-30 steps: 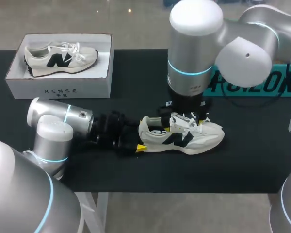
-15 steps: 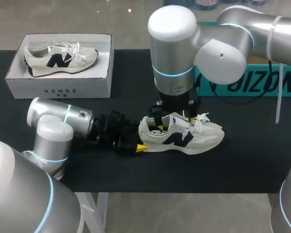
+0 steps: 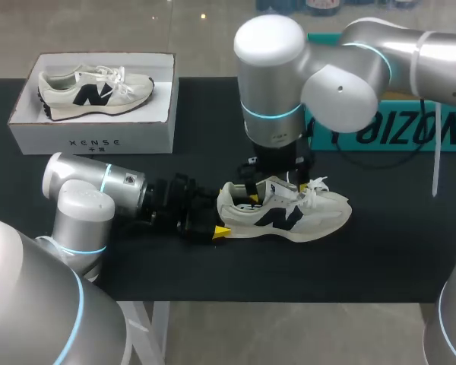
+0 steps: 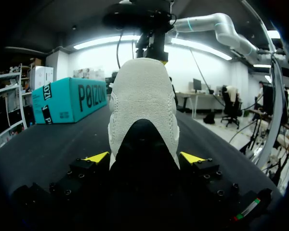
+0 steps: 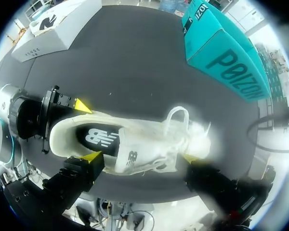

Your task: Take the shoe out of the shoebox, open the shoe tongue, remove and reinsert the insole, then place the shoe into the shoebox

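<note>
A cream sneaker with a dark side logo (image 3: 308, 219) lies on the black table, toe pointing right. My left gripper (image 3: 216, 221) lies low on the table with its fingers on both sides of the heel (image 4: 143, 101), shut on it. My right gripper (image 3: 281, 198) hangs straight down over the shoe's mouth and laces, open, one yellow tip near the collar and the other by the laces. In the right wrist view the dark insole (image 5: 98, 137) shows inside the shoe (image 5: 144, 144), under that gripper (image 5: 140, 158). The white shoebox (image 3: 91, 141) stands at the far left.
A second, matching sneaker (image 3: 95, 90) lies inside the shoebox. A teal carton (image 3: 410, 125) stands at the back right, behind my right arm. Bare black tabletop (image 3: 380, 243) stretches in front of and to the right of the shoe.
My right arm has swung left, carrying its gripper from above the laces toward the shoe's mouth. The left gripper and the shoe have stayed put.
</note>
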Action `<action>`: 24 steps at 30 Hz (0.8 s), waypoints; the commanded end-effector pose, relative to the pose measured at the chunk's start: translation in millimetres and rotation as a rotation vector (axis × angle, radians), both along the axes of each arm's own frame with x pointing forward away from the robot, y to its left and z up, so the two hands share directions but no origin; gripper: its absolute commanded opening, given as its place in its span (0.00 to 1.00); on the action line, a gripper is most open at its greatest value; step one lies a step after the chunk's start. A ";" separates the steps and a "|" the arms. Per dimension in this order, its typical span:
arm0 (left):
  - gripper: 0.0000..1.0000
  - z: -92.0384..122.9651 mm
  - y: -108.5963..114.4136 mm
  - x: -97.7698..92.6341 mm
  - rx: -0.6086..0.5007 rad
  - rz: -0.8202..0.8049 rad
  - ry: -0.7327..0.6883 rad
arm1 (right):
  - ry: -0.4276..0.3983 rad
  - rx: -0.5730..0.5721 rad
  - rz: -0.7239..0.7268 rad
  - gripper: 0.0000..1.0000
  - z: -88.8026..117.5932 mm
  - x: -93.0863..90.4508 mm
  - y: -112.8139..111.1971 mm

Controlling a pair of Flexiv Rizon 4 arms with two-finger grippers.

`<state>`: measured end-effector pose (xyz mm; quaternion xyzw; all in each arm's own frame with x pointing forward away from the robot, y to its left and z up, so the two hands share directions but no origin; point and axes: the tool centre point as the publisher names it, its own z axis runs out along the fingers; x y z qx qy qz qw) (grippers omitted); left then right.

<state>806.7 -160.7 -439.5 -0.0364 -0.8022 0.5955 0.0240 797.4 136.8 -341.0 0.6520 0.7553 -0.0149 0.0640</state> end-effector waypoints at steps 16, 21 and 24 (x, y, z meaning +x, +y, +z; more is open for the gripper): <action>0.00 -4.5 -2.3 -0.2 0.001 0.001 0.000 | 0.035 0.031 -0.002 0.00 -4.7 13.1 -23.8; 0.00 -4.5 -2.3 -0.2 0.001 0.001 0.000 | 0.036 0.055 -0.016 0.00 2.4 16.6 -37.8; 0.00 -4.5 -2.3 -0.2 0.001 0.001 0.000 | 0.033 0.081 -0.041 0.00 6.7 18.5 -50.0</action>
